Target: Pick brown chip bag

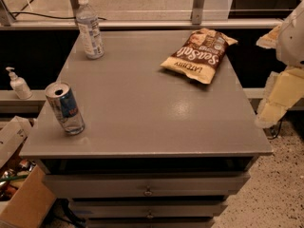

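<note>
The only camera stands high in front of the grey cabinet [142,113] and looks down and forward over its whole top, from rather near. The front drawers [147,185] show below. The gripper [275,103] hangs at the view's right edge, beside the cabinet.

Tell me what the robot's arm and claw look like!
The arm is a smooth, rounded white shell. The claw, at the picture's right edge beside the table, looks like pale cream-yellow blocky pieces. No cables or markings show.
</note>
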Tool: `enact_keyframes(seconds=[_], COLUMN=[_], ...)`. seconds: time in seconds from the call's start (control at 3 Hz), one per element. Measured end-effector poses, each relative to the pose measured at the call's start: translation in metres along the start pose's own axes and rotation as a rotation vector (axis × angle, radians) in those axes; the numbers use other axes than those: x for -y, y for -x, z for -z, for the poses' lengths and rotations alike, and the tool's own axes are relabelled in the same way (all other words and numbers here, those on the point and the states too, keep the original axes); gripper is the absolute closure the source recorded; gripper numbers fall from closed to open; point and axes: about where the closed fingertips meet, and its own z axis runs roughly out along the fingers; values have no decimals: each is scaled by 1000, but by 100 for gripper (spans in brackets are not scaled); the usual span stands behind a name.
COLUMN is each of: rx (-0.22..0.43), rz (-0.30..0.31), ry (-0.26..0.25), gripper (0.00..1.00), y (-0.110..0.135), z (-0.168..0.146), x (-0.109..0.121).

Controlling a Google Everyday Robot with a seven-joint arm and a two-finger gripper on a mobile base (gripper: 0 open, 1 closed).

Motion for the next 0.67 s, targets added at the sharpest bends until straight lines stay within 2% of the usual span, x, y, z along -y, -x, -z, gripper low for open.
enact_keyframes(seconds=[0.33, 0.67], rx=[72, 137], rz=[-15, -43], ry=[-43, -83], gripper=[0, 0], y=[8, 24], z=[-36, -82], x=[17, 45])
